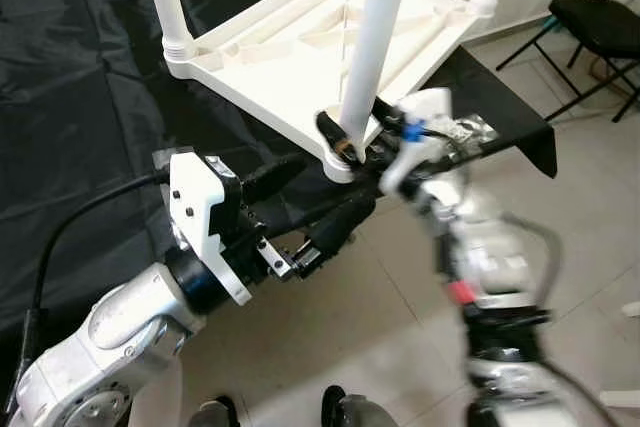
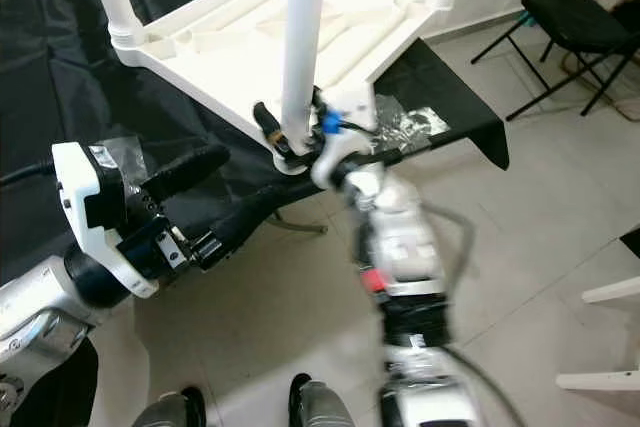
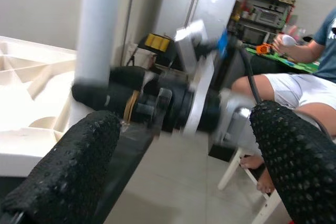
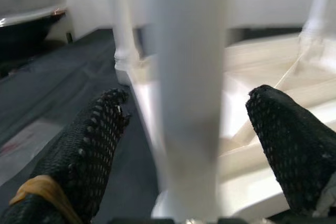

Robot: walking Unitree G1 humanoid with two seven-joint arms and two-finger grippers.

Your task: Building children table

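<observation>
— Where is the children's table [image 1: 300, 42]?

— It lies upside down on a worktop [image 1: 90, 97] draped in black sheeting, its white underside up and its legs standing upward. One corner hangs at the worktop's near edge.

— And the right tool [image 1: 345, 142]?

— It is at that near corner, around the base of the white leg [image 1: 372, 37] standing in the corner socket. In the right wrist view the leg [image 4: 189, 93] rises between the two black fingers [image 4: 97, 145], which stand spread to either side with a gap showing; the picture is blurred, so contact cannot be judged.

— The left tool [image 1: 310, 217]?

— Released, fingers apart, nothing in them. It hovers over the floor just short of the corner, aimed at the right wrist.

— Anything else?

— A black folding chair [image 1: 600, 27] stands on the tiles. In the left wrist view a seated person [image 3: 294, 82] appears behind.
</observation>
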